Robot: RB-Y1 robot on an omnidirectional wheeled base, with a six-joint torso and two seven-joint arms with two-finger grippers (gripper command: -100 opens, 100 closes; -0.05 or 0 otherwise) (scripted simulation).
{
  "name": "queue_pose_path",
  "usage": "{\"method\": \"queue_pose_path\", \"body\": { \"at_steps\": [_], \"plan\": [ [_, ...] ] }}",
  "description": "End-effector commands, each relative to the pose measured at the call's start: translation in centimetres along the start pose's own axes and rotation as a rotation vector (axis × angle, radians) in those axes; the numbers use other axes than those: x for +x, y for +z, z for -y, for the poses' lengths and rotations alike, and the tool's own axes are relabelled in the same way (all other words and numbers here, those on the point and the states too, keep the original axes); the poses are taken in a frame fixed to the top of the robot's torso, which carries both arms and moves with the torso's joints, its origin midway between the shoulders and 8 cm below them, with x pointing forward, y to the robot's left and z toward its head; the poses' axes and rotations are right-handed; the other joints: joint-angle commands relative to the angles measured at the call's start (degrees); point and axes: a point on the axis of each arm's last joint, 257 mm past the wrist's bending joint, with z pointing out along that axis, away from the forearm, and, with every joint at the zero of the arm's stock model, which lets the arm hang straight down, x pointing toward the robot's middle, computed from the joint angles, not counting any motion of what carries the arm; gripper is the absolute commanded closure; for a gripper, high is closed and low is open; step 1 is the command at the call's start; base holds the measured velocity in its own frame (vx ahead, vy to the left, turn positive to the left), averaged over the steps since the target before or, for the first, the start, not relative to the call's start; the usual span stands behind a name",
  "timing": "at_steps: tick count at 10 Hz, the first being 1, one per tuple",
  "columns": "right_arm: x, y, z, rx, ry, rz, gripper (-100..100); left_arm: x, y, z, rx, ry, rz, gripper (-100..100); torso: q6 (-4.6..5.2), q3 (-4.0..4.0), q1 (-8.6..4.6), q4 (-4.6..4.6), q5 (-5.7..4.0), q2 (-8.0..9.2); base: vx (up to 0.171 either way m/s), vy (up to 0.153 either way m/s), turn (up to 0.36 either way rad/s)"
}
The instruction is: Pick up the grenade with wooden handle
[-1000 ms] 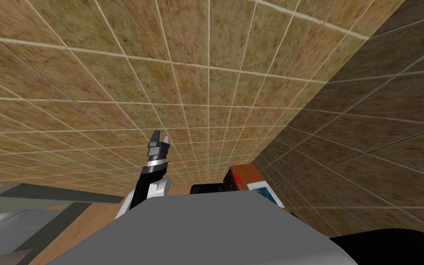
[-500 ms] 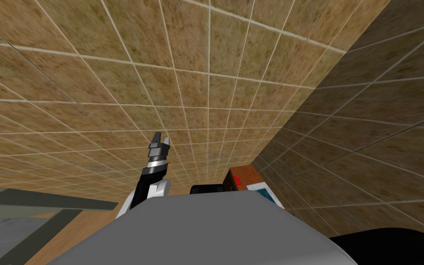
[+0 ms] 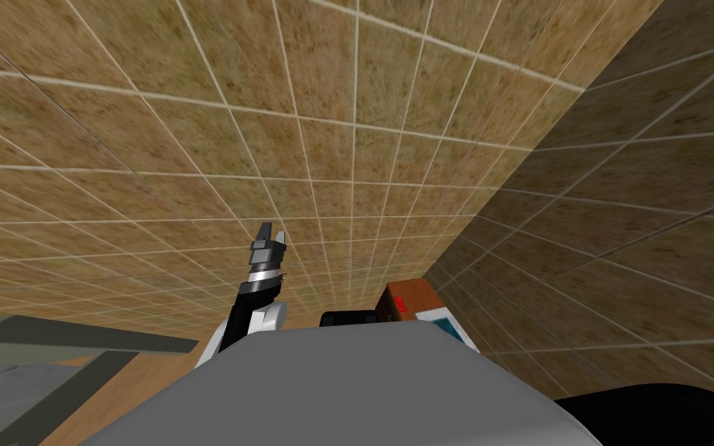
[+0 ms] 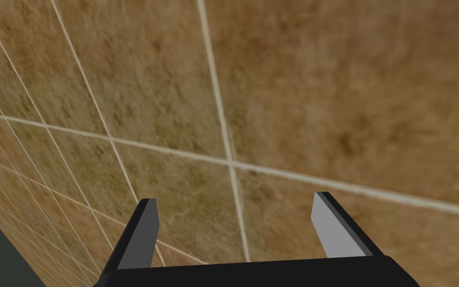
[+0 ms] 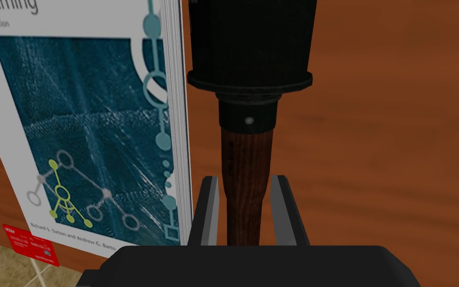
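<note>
Right end effector (image 5: 244, 180) seemingly clamps grenade (image 5: 250, 60) handle — beside book (image 5: 89, 124).

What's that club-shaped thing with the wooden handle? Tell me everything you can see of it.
The grenade has a broad black cylindrical head, a narrower black collar with one small pale stud, and a reddish-brown, wood-grained handle. The handle runs straight back between the two fingers of the right end effector, which are shut on its sides. The head sits right beside the page edge of a blue-covered book, over a brown wooden surface; whether it touches either, I cannot tell.
</note>
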Motion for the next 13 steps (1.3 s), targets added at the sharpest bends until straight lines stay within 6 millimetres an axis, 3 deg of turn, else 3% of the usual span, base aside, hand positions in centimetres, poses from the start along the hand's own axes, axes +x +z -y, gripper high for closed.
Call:
{"method": "queue_pose_path", "body": {
  "at_steps": [1,2,3,7,10,13],
  "plan": [
    [0.0,0.0,0.0,0.0,0.0,0.0,100,0.0,0.0,0.0,0.0,0.0,0.0,0,0.0,0.0,0.0,0.0,0.0,0.0,0.0,0.0,0.0],
    [0.0,0.0,0.0,0.0,0.0,0.0,0,0.0,0.0,0.0,0.0,0.0,0.0,0,0.0,0.0,0.0,0.0,0.01,0.0,0.0,0.0,0.0],
    [0.4,0.0,0.5,-0.007,0.006,-0.001,100,0.0,0.0,0.0,0.0,0.0,0.0,0,0.0,0.0,0.01,0.0,0.01,0.0,-0.061,0.017,0.116],
    [1.2,0.2,2.0,-0.011,0.005,-0.002,100,0.0,0.0,0.0,0.0,0.0,0.0,0,-0.01,0.19,0.0,0.06,0.04,0.35,-0.099,0.005,0.084],
    [1.2,0.2,2.0,-0.011,0.046,-0.003,100,0.0,0.0,0.0,0.0,0.0,0.0,0,-0.02,0.1,0.08,0.03,0.08,0.17,-0.038,0.007,0.012],
    [2.0,0.2,3.6,-0.015,0.046,-0.007,100,0.0,0.0,0.0,0.0,0.0,0.0,0,-0.03,0.14,0.08,0.05,0.1,0.24,-0.086,0.006,0.098]
  ]
}}
